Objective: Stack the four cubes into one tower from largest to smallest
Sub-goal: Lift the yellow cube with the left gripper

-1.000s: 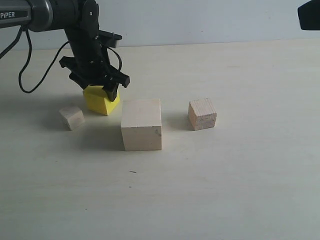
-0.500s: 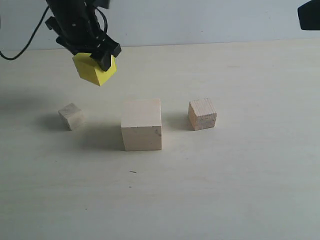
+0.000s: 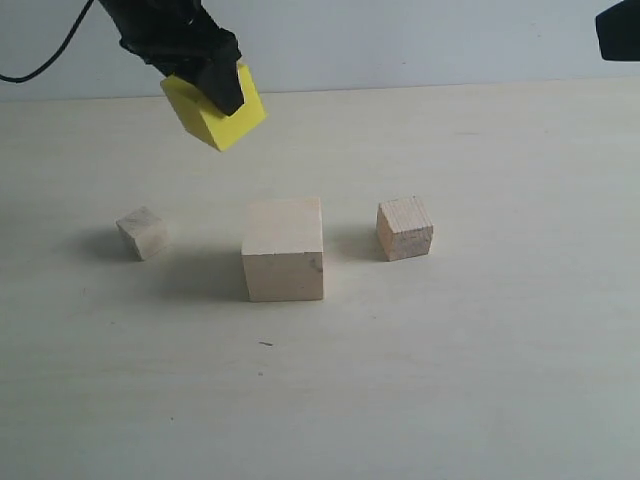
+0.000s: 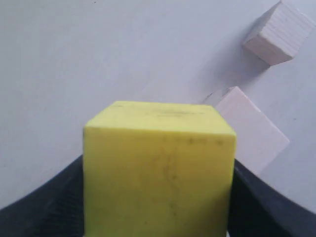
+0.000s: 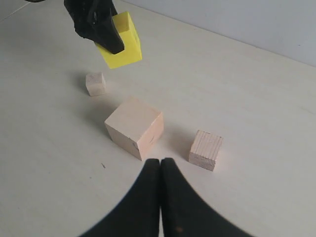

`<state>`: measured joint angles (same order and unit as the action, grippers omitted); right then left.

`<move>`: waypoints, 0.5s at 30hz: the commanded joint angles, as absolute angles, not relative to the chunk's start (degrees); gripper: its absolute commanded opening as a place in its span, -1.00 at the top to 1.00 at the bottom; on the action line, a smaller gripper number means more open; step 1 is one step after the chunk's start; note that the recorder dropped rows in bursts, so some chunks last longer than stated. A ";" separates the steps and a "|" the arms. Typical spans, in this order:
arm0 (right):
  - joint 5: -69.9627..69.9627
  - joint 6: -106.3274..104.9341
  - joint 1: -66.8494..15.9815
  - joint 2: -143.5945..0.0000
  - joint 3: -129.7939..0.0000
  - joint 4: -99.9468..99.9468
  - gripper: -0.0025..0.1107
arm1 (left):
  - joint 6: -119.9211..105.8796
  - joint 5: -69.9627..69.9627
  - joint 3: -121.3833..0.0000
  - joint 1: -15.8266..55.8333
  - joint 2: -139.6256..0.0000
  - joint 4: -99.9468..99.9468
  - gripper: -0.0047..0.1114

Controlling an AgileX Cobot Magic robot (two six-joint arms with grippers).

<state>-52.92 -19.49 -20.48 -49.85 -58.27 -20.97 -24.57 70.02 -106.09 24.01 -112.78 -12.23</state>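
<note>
Holds the yellow cube (image 3: 228,122) in the left tool (image 3: 212,92), pinched across two opposite faces, tilted corner-down, high over the counter (image 3: 480,350) and up-left of the big wood cube (image 3: 284,250), not yet above it. Leaves the smaller wood cube (image 3: 404,228) to the right of the big one and the tiny wood cube (image 3: 143,233) to its left, each apart from it. Shows the right tool (image 5: 160,165) pressed shut on nothing, well back from the cubes. Probably light and rigid, with smooth painted faces that may slip; best gripped flat on opposite faces near the middle, then levelled before setting down. Compared with a second ago: off the counter, raised and carried rightward toward the big cube, wood cubes unmoved.
</note>
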 commanded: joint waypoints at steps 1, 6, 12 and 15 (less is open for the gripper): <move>-53.24 -19.42 -20.19 -49.43 -57.93 -21.02 0.96 | -26.72 69.96 -106.31 25.41 -111.74 -13.80 0.92; -53.50 -19.42 -20.19 -49.43 -57.93 -20.90 0.96 | -29.35 69.96 -106.31 29.17 -111.74 -12.94 0.92; -53.50 -19.42 -20.19 -49.43 -57.93 -21.02 0.96 | -29.74 69.96 -106.31 34.27 -112.69 -8.51 0.92; -53.69 -19.42 -20.19 -49.43 -57.93 -21.02 0.96 | -29.74 69.96 -106.31 35.74 -114.16 -5.05 0.92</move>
